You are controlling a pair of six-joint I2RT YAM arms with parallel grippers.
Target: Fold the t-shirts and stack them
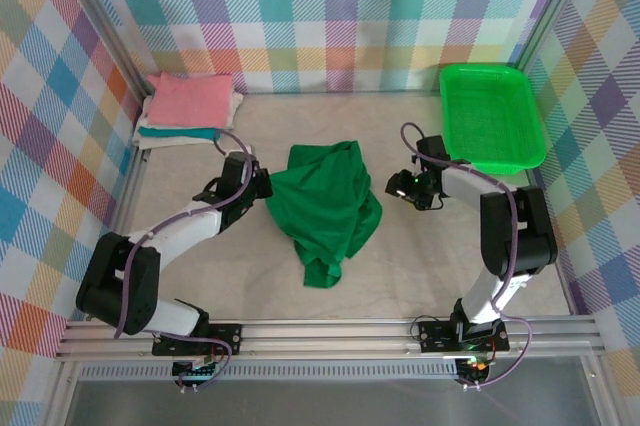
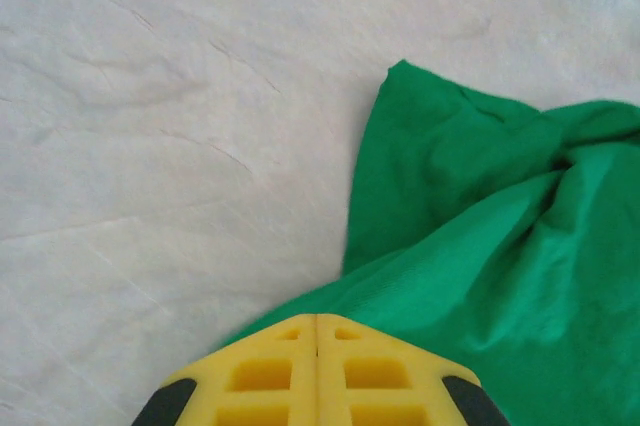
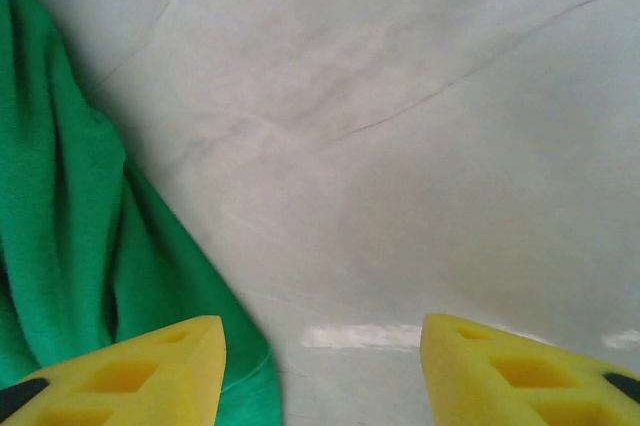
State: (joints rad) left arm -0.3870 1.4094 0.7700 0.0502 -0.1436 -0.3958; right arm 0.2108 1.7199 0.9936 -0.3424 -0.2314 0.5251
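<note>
The dark green t-shirt [image 1: 325,201] lies crumpled in a heap at the middle of the table. My left gripper [image 1: 264,186] is at its left edge, jaws pressed together with green cloth [image 2: 500,246] running out from under the tips [image 2: 316,321]. My right gripper [image 1: 393,186] hovers just off the shirt's right edge, jaws wide apart over bare table [image 3: 320,346]; the shirt's hem [image 3: 70,246] lies by its left finger [image 3: 150,366]. A pink folded shirt [image 1: 190,98] tops a stack with a teal one [image 1: 180,132] at the back left.
A bright green plastic basket [image 1: 490,116] stands at the back right, close behind the right arm. Checked walls enclose the table on three sides. Bare tabletop [image 1: 420,266] lies in front of the shirt and to its right.
</note>
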